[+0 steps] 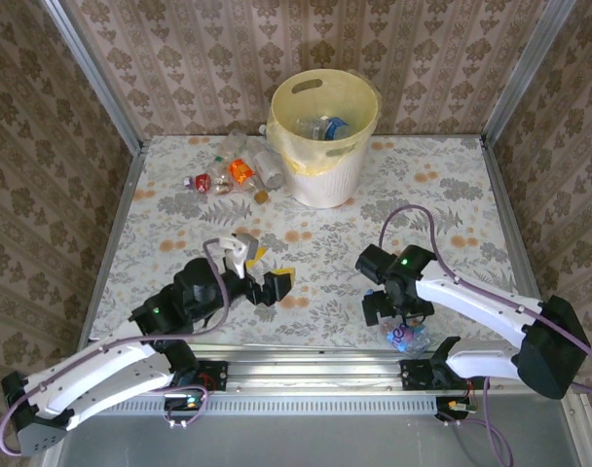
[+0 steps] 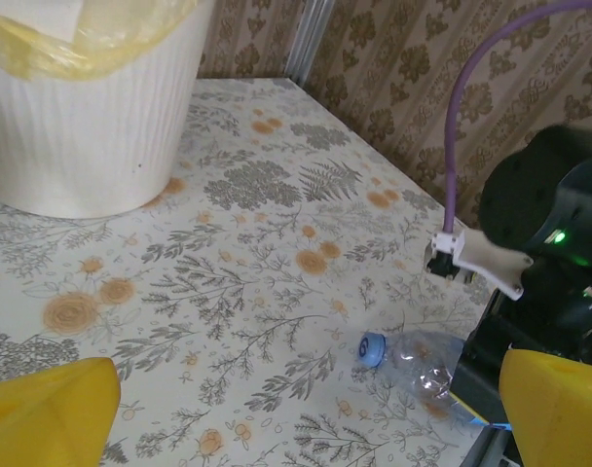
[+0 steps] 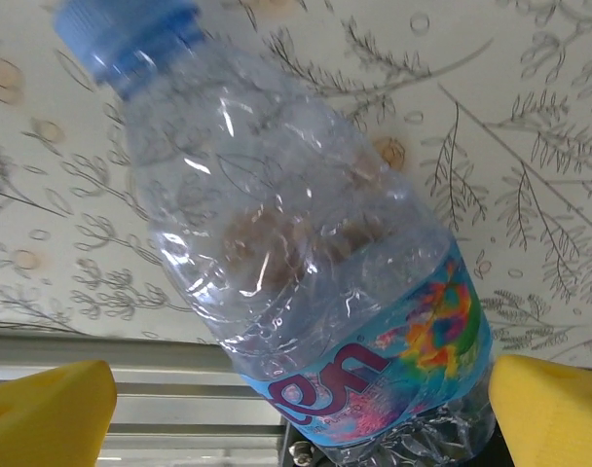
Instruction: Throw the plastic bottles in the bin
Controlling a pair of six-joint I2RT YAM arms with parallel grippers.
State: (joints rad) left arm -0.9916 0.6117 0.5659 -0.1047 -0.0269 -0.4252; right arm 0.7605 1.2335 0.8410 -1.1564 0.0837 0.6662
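Underneath, table (image 1: 442, 195): bore a grey-fern, orange-bloom print.
Walls (image 1: 179, 58): wore brown damask paper.
Bin (image 1: 330, 180): stood far centre, with bottles inside.
Loose bottles (image 1: 240, 172): lay left of bin.
Blue-capped bottle (image 3: 306, 292): lay at near edge beneath right gripper (image 1: 397, 319), jaws wide apart.
Left gripper (image 1: 262, 261): hung released, empty.

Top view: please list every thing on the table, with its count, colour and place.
bin: one, pale yellow rim, whitish body, far centre
bottles in bin: count unclear, clear, one blue cap
bottles left of bin: several, clear, red and orange labels
near bottle: one, clear, blue cap, near edge, under right jaws
table: one, pale floral
left arm: one, white and black; jaws open, empty, yellow tips
right arm: one, white and black; jaws open over near bottle
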